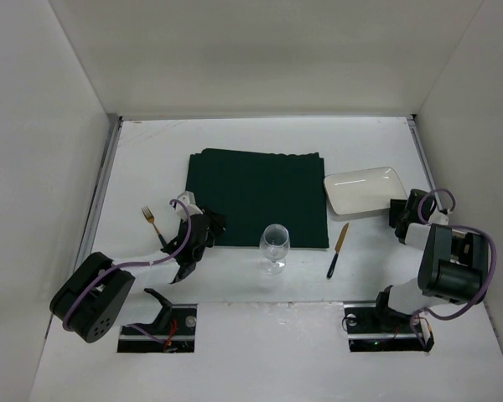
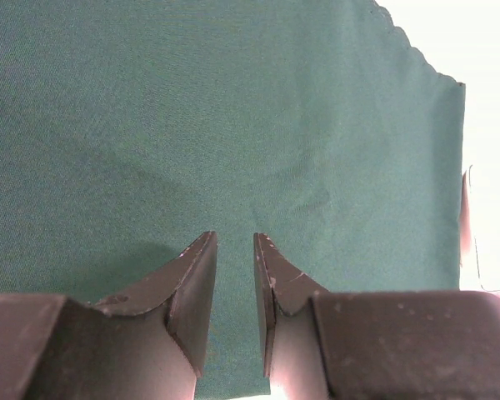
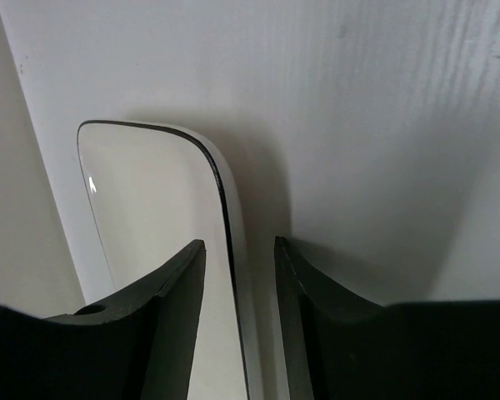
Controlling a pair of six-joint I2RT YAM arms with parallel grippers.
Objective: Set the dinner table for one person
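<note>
The dinner table (image 1: 151, 159) is a white tabletop. A dark green placemat (image 1: 258, 197) lies flat at its middle. My left gripper (image 1: 208, 226) hovers at the mat's near left corner; in the left wrist view it (image 2: 233, 237) is open by a narrow gap, with only green cloth (image 2: 192, 108) under it. A white rectangular plate (image 1: 365, 190) sits right of the mat. My right gripper (image 1: 400, 213) is at the plate's right end, open (image 3: 240, 242), with its jaws on either side of the plate's rim (image 3: 225, 208).
A wine glass (image 1: 274, 245) stands just off the mat's near edge. A knife (image 1: 338, 249) lies to its right and a gold fork (image 1: 153, 224) lies left of the left gripper. Metal rails and white walls close in the table on both sides.
</note>
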